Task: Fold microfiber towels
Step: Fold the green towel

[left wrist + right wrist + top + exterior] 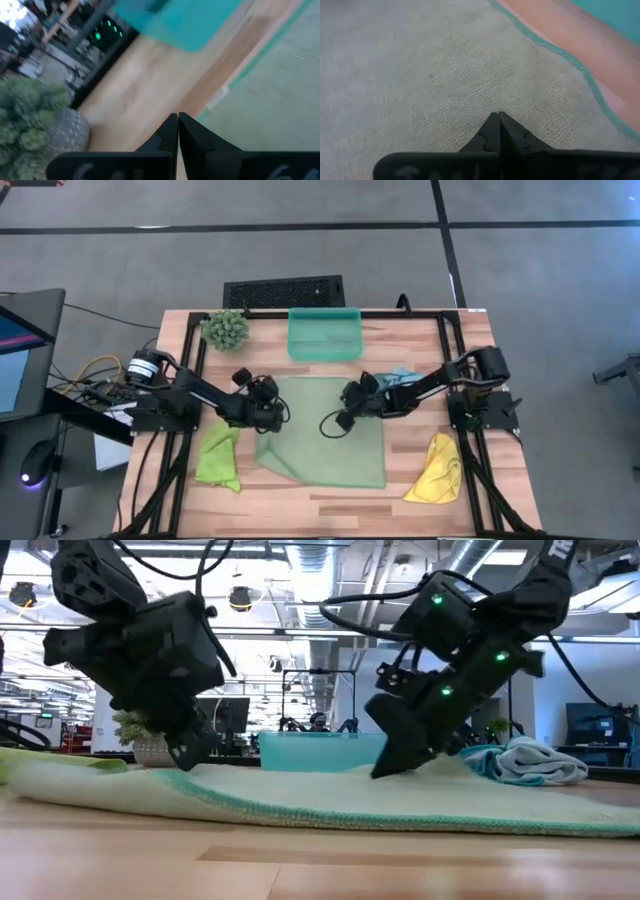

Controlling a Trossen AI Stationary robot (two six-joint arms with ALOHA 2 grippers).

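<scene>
The pale sage green towel [330, 438] lies spread flat mid-table, its left near part rumpled. My left gripper [274, 414] is shut, low at the towel's left edge; its wrist view shows the fingertips [178, 118] over bare wood beside the teal-trimmed edge [235, 82]. My right gripper [346, 418] is shut, slanting down over the towel's far middle [470, 75]. The lime green towel [220, 457] lies crumpled at near left and the yellow towel [437, 470] at near right. The light blue towel [402, 376] is bunched and partly under my right arm. My left gripper's shut fingertips [196, 762] come down slanting to the level of the sage towel's left edge; I cannot tell whether they touch it. My right gripper's shut fingertips [384, 772] reach the towel's top surface [498, 107] from above, slanting; no cloth shows between them, and I cannot tell whether they touch.
A teal plastic tray [325, 333] stands at the far middle and a spiky green plant ball [226, 329] at far left. Black frame rails [452, 350] run along the table's sides. Bare wood [330, 505] shows along the near edge.
</scene>
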